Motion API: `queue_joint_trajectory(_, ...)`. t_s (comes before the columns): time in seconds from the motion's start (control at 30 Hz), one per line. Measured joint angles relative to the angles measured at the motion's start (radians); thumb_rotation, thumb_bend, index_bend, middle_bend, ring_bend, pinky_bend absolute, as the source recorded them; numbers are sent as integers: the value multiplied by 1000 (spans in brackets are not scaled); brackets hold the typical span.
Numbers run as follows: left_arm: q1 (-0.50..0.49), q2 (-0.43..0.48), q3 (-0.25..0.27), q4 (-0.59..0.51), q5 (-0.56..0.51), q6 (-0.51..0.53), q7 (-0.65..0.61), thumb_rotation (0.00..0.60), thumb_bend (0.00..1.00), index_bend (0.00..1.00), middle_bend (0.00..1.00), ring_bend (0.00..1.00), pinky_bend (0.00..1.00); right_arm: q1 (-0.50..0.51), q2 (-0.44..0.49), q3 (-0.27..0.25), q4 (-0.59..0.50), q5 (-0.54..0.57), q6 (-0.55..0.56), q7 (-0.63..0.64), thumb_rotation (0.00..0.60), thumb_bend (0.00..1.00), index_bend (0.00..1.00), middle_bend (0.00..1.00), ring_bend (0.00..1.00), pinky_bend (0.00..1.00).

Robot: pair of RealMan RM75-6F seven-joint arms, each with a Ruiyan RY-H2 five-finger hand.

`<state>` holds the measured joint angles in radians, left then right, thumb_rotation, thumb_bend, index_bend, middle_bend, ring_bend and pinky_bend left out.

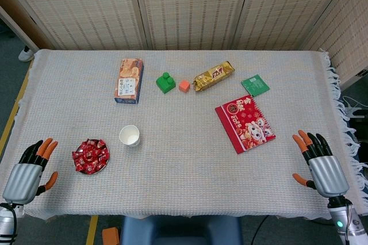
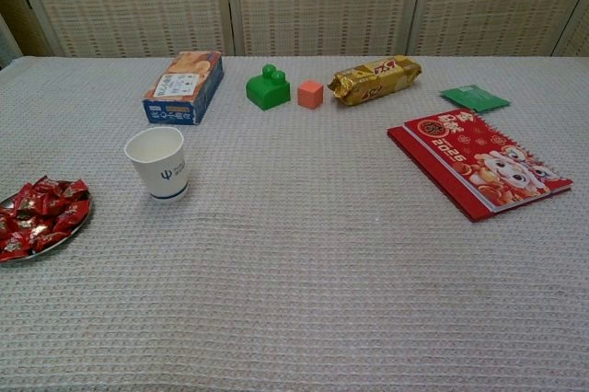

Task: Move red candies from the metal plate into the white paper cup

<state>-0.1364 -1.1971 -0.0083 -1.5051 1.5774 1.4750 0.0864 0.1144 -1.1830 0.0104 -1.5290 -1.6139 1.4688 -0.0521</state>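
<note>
1. Red candies [image 1: 90, 156] sit heaped on the metal plate [image 2: 81, 220] at the table's near left.
2. White paper cup [image 1: 129, 136] stands upright just beside the plate, empty.
3. Left hand [image 1: 29, 171] hovers left of the plate, fingers apart, holding nothing.
4. Right hand [image 1: 319, 163] hovers far right, fingers spread, near the red calendar [image 1: 245, 122].

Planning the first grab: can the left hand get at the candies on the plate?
Probably yes: the left hand hovers open right beside the plate of candies, with nothing between them.

light: bright, even | shadows: faint, soft | focus: sharp | glare: none
</note>
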Motion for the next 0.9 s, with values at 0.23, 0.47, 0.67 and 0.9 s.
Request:
queue_joint_trajectory(0.23,-8,-6,24,-20,16,-35,26,600,395,0,0,0,240,-16,1,-3,-8,-18,42,-11,600,27,0,0,0,0)
queue_joint_trajectory(0.47,-47,-47,48,-25,18,-146,124,600,392,0,0,0,574,-28,-2,-4,-11,-19,57,-48,600,27,0,0,0,0)
queue_joint_trajectory(0.67,-93,-104,39,-21,-58,-273,273,600,388,0,0,0,605,-21,1,1,-22,8,23,-56,600,27,0,0,0,0)
queue_joint_trajectory(0.9,-139,-170,0,7,-150,-339,396,600,380,0,0,5,682,-22,8,-3,-29,15,12,-60,600,27,0,0,0,0)
